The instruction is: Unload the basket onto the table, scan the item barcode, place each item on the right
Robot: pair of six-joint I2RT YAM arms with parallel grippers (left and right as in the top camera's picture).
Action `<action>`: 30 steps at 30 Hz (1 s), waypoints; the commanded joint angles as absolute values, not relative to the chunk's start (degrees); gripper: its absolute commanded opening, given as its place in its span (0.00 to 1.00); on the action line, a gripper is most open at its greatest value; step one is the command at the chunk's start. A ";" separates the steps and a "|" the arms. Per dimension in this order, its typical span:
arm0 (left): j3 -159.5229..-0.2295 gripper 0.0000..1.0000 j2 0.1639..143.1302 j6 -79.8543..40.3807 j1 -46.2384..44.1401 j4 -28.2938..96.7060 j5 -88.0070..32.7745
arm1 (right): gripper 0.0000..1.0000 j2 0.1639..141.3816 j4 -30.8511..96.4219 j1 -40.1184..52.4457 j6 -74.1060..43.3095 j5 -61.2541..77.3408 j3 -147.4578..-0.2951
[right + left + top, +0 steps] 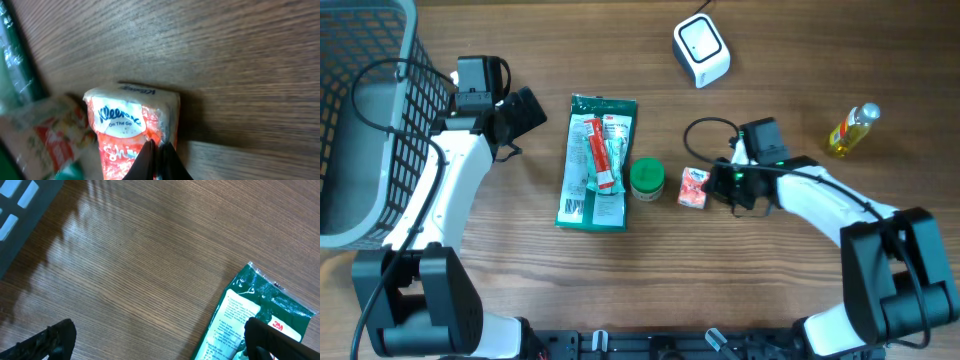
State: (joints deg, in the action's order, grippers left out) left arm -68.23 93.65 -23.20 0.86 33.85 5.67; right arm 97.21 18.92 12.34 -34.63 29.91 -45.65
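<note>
Brown wood-grain table (800, 50) (grey mesh basket (370, 120) at left edge). Left gripper (160, 342) spread wide, empty. Right gripper (156, 160) closed tight against the orange Kleenex tissue pack (130, 122).

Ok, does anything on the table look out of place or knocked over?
No, the small yellow plastic bottle at the far right of the wooden table stands upright, though the overhead angle may mislead. Nothing looks spilled.
</note>
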 commanded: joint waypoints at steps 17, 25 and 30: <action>-68.97 1.00 92.95 -22.92 1.02 33.82 5.37 | 0.04 97.56 34.33 -1.91 8.64 93.01 -44.49; -68.97 1.00 92.95 -22.92 1.02 33.82 5.37 | 0.04 82.96 39.66 -2.07 6.94 92.99 -44.53; -68.97 1.00 92.95 -22.92 1.02 33.82 5.37 | 0.04 71.44 39.48 -5.30 0.56 92.99 -44.56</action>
State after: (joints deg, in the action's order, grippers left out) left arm -68.23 93.62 -23.20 0.86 33.85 5.65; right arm 76.93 39.77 -3.38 4.60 89.34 -44.53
